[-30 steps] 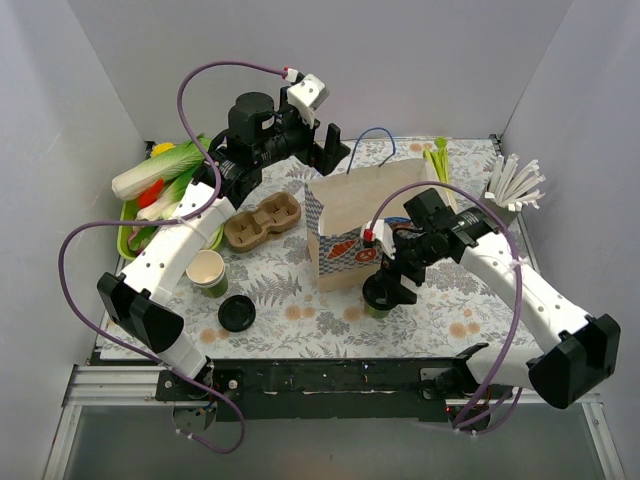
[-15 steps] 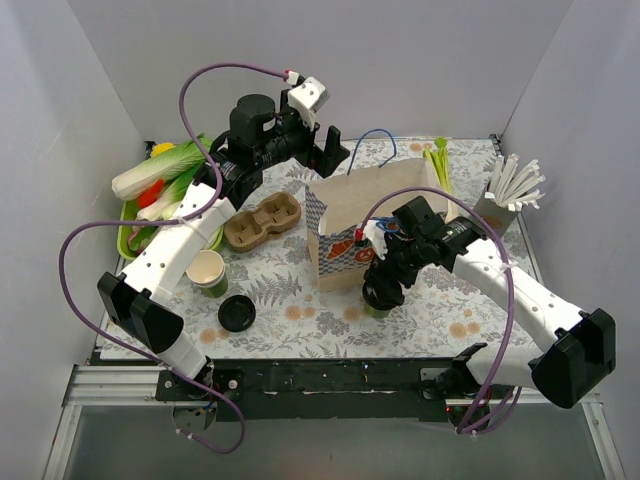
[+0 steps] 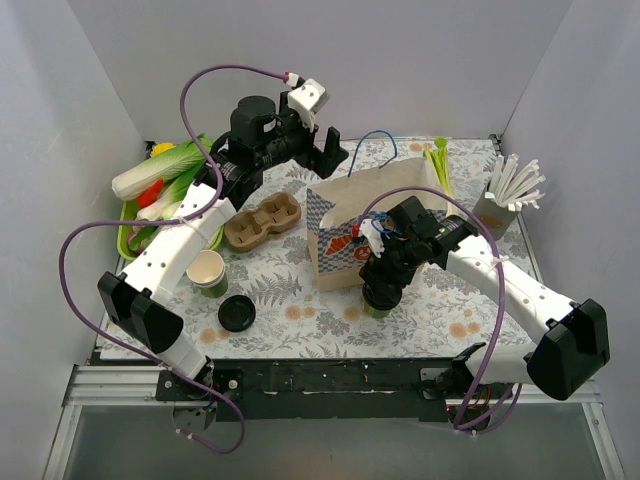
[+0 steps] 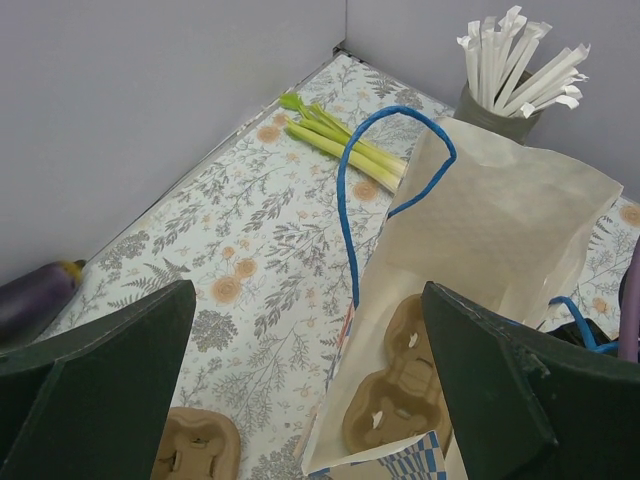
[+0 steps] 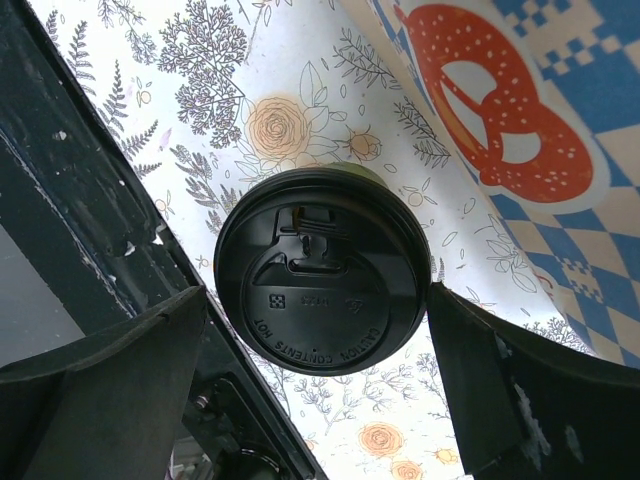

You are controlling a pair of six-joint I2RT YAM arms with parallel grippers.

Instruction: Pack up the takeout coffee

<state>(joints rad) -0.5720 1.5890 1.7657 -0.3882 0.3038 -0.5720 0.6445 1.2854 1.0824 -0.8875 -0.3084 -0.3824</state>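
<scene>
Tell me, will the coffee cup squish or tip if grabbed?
It may squish a little: the cup looks like thin paper. The black lid sits snug on top, so it probably stiffens the rim. It's small and upright, so a sideways bump could tip it.

We see plain pale grey walls [image 3: 330, 60] closing in the back and both sides of the counter [image 3: 460, 325], which wears a white cloth [image 4: 240, 250] printed with grey ferns and orange flowers. A black rail [image 3: 330, 378] runs along its near edge. Light is soft, even.
</scene>
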